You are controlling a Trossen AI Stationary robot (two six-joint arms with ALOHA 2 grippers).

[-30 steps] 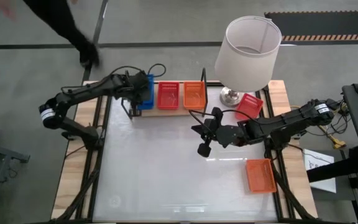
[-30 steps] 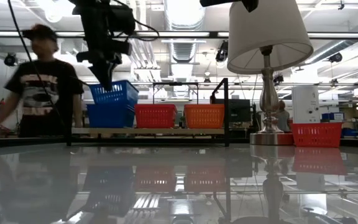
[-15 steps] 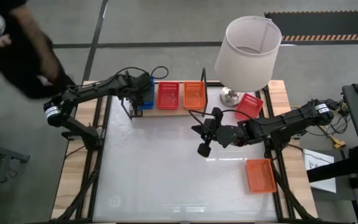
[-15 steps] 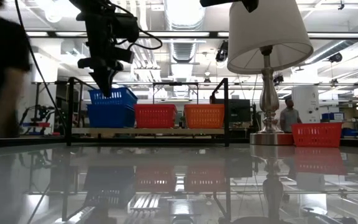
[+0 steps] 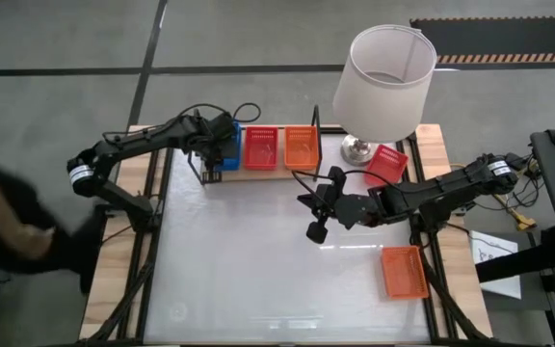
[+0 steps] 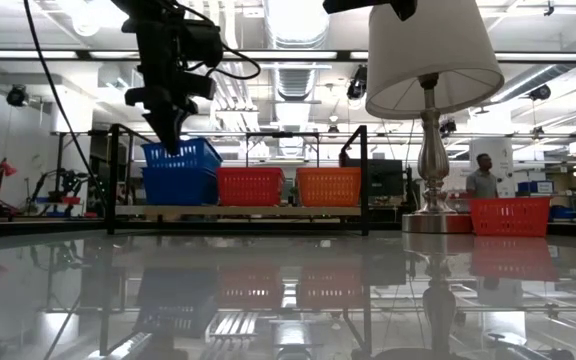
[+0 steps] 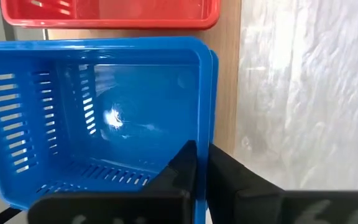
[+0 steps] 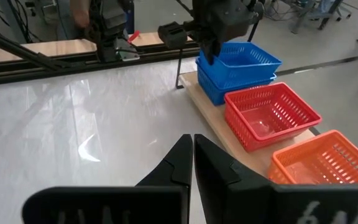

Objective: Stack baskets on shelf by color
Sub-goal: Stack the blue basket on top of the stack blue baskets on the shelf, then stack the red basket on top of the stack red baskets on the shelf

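Note:
My left gripper (image 5: 222, 146) is shut on the top blue basket (image 6: 180, 156), which sits slightly tilted in a lower blue basket (image 6: 178, 186) at the left end of the shelf (image 5: 277, 172). A red basket (image 5: 261, 147) and an orange basket (image 5: 301, 146) stand on the board to its right. Another red basket (image 5: 385, 162) lies by the lamp base. Another orange basket (image 5: 404, 271) lies near the table's right edge. My right gripper (image 5: 316, 210) hovers shut over mid-table, touching nothing. My left gripper holds the top blue basket by the wall facing the table's near edge (image 7: 204, 127), toward its left end. One finger (image 7: 182, 163) is inside the basket and one (image 7: 232, 175) outside, coming from above. The basket rests nested in the blue basket below, a little tilted.
A tall lamp with a white shade (image 5: 385, 82) stands at the table's far right, beside the shelf's black wire end (image 5: 316, 120). Free white tabletop (image 5: 258, 260) stretches in front of the shelf. A person (image 5: 13, 226) shows off the table's left side.
My left gripper has come down a little with the blue basket. The basket, lifted and clearly tipped a second ago, now sits lower and more level in the blue basket beneath. A person has walked past beyond the table's left side.

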